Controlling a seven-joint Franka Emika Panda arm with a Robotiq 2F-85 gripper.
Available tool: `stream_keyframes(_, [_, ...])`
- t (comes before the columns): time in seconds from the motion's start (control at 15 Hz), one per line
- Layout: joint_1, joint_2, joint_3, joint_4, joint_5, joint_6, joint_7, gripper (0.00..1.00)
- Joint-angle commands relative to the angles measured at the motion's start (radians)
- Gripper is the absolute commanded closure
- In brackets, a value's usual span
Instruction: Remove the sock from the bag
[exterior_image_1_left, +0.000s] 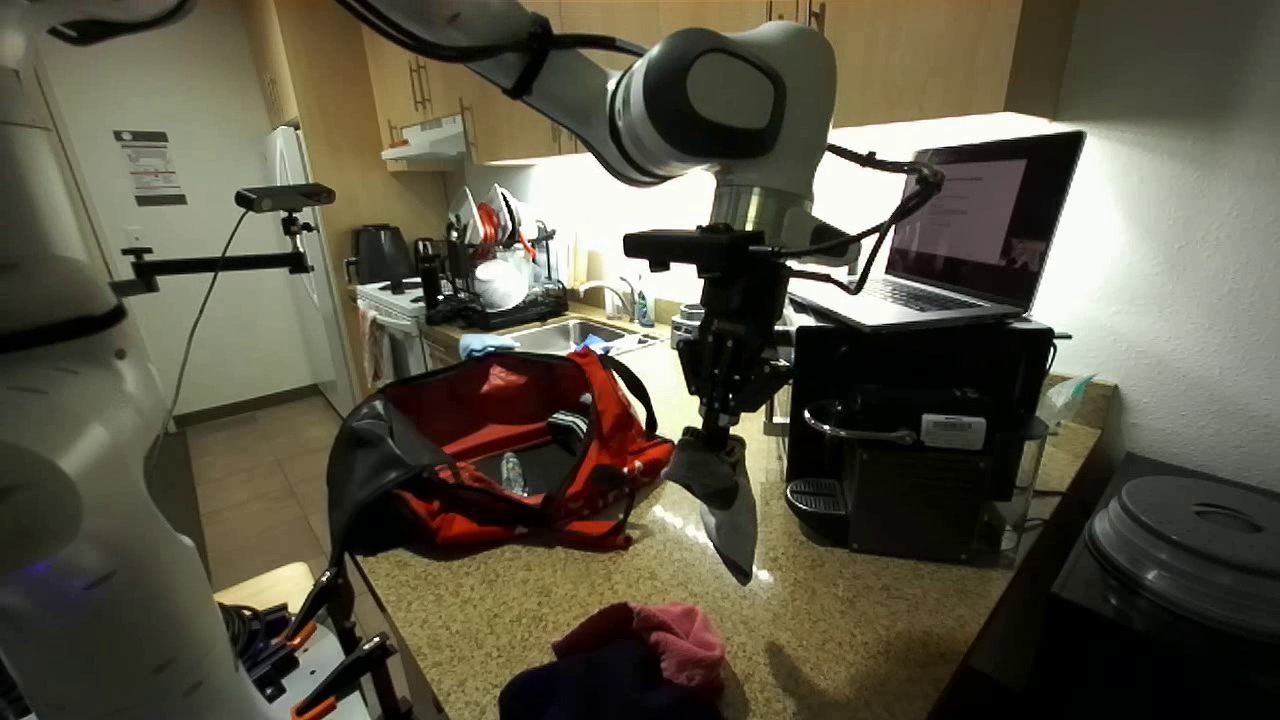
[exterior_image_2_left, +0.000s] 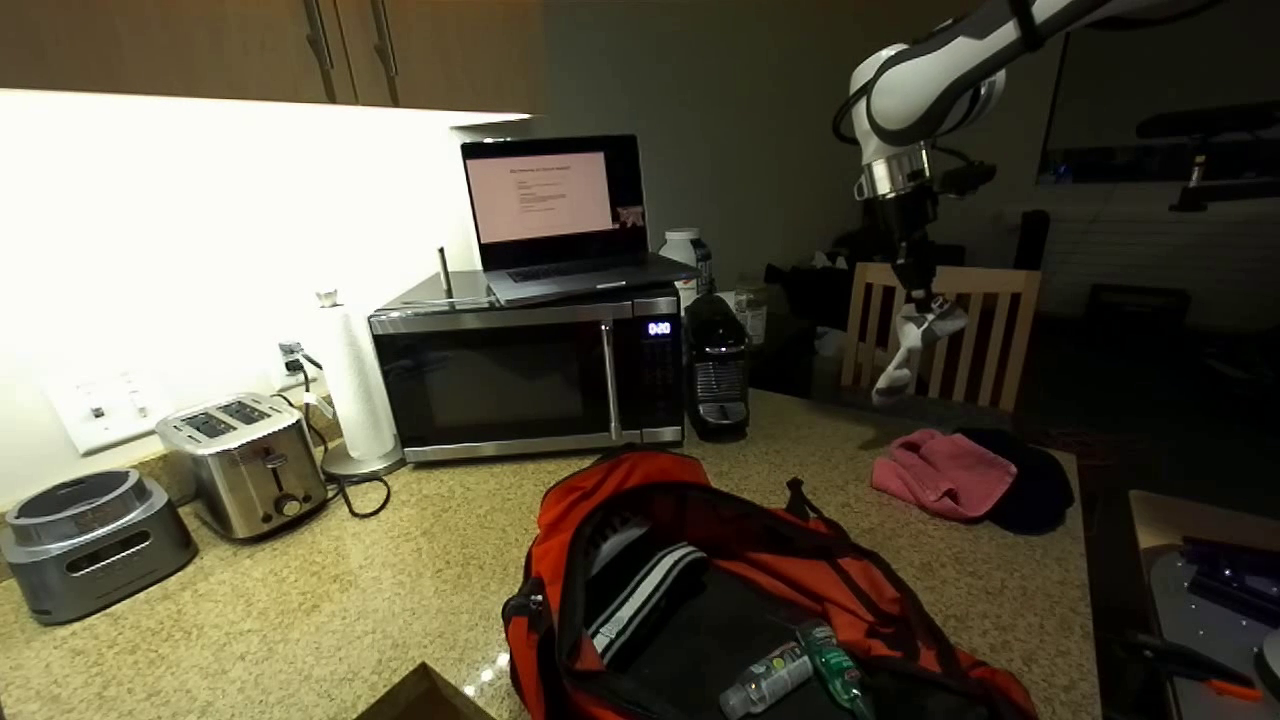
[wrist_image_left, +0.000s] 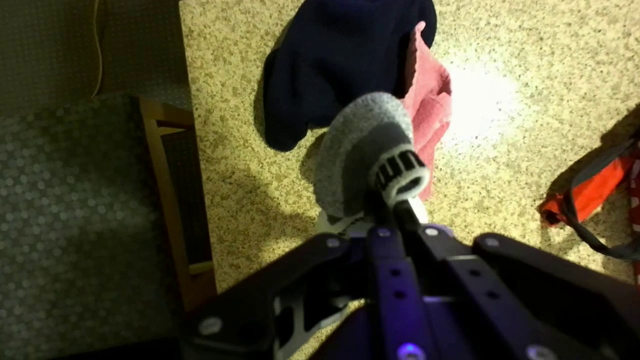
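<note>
The sock (exterior_image_1_left: 735, 525), grey and white with a black-striped white cuff, dangles above the counter, clear of the bag. My gripper (exterior_image_1_left: 718, 428) is shut on it near the cuff; in the wrist view the sock (wrist_image_left: 367, 120) spreads out beyond the fingertips and its grip point is partly hidden by them. An exterior view shows the sock (exterior_image_2_left: 905, 345) hanging tilted below the gripper (exterior_image_2_left: 922, 298). The red bag (exterior_image_2_left: 570, 520) with black trim lies gaping on the counter, and a corner of the bag (wrist_image_left: 600, 187) enters the wrist view at the right.
Beneath the sock lie a pink cloth (exterior_image_2_left: 935, 475) and a dark navy cloth (wrist_image_left: 345, 55), close to the counter edge. Inside the bag are two small bottles (exterior_image_2_left: 770, 680) and a striped dark item (exterior_image_2_left: 640, 600). A coffee machine (exterior_image_2_left: 718, 370) stands beside the microwave (exterior_image_2_left: 520, 385), which has a laptop (exterior_image_2_left: 560, 200) on top.
</note>
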Motion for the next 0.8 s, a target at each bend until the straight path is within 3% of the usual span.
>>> stream_keyframes(0.0, [-0.023,0.037,0.012,0.002,0.012,0.04,-0.059,0.97])
stream_keyframes(0.73, [-0.046,0.051,0.013,-0.088,0.109,0.296,-0.051,0.96])
